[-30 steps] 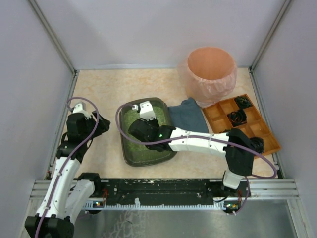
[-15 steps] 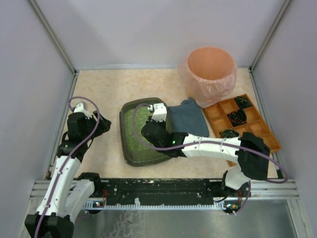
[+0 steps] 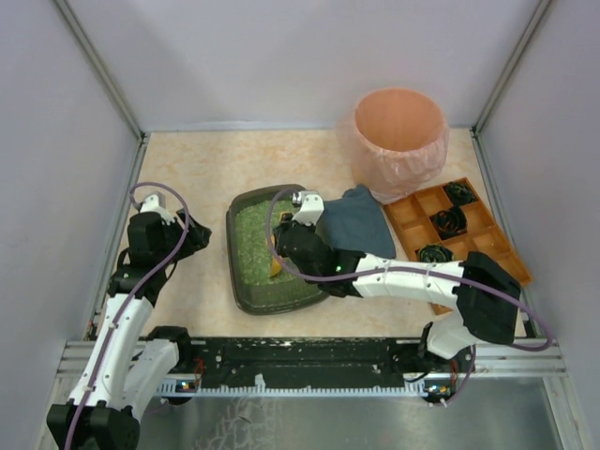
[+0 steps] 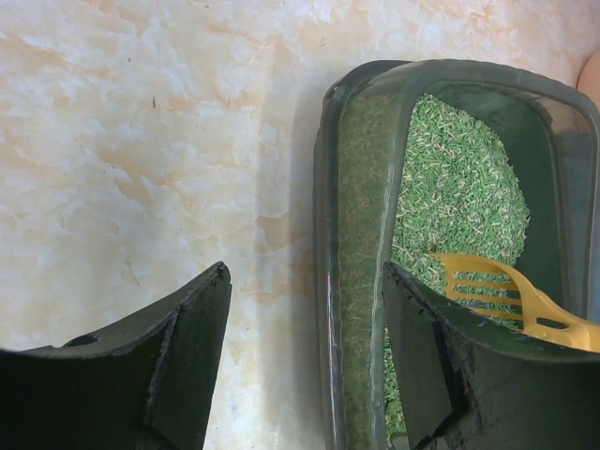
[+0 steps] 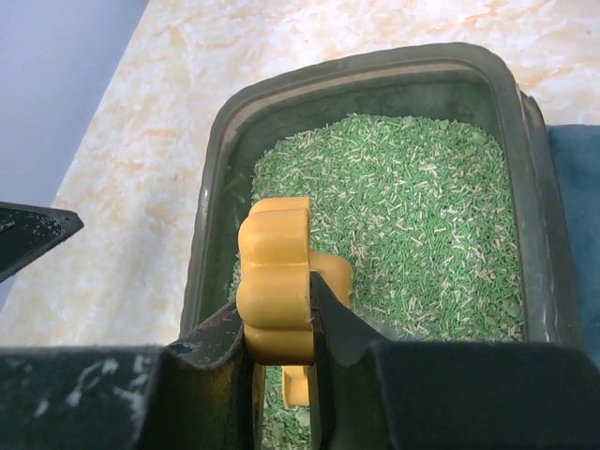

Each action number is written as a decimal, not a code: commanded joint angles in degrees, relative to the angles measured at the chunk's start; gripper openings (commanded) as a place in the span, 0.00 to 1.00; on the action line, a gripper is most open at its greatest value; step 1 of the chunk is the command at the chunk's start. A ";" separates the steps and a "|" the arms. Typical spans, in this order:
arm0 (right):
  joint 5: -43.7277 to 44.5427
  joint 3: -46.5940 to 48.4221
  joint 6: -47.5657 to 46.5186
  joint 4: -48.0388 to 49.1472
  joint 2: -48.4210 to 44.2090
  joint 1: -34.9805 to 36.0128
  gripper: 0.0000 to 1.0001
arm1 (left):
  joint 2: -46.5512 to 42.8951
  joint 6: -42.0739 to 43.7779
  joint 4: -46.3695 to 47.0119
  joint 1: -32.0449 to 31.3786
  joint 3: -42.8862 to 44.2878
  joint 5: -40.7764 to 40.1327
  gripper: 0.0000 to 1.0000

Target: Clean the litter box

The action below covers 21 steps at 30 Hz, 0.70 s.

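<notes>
Left wall [image 3: 56, 187]: runs the full left side of the top view; the left arm sits just beside it.
Left gripper [image 4: 305, 281]: jaws stand apart with nothing between them. It hovers over bare table [image 3: 206, 169] at centre-left of the top view. In its wrist view the right-hand finger [image 4: 422, 356] overlaps the tray's left rim; contact cannot be told.
Free strip, left: bare table between the left wall and the tray, taken up only by the left arm.
Litter box [image 3: 232, 253]: dark tray at centre of the top view, slightly left, long axis running up the frame. Left and upper rims are unobstructed.
Litter [image 3: 251, 246]: green granules cover the tray floor.
Yellow scoop [image 4: 511, 291]: slotted blade rests on the litter in the lower half of the tray.
Right gripper [image 5: 278, 319]: clamped on the scoop's handle, over the tray's middle. The right arm crosses the tray's right rim.
Free strip, top: open table from the tray's upper rim to the back wall.
Blue cloth [image 3: 356, 220]: lies flat against the tray's right rim.
Pink-lined bin [image 3: 398, 141]: upper right, just above the cloth.
Orange tray [image 3: 412, 225]: right edge of the frame, beside the cloth, with dark items [image 3: 448, 220] in some compartments.
</notes>
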 commanded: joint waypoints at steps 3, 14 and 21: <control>0.39 1.58 -6.16 1.89 -6.59 -0.87 0.00 | 0.26 0.97 1.75 0.49 -0.22 1.13 0.71; -11.22 1.10 -14.87 -6.13 -14.92 -6.61 0.00 | 2.24 1.79 3.49 0.38 -0.58 6.07 0.71; -52.40 -0.66 -18.54 2.19 -15.02 -21.00 0.00 | 1.43 2.14 3.92 0.32 -0.74 7.31 0.71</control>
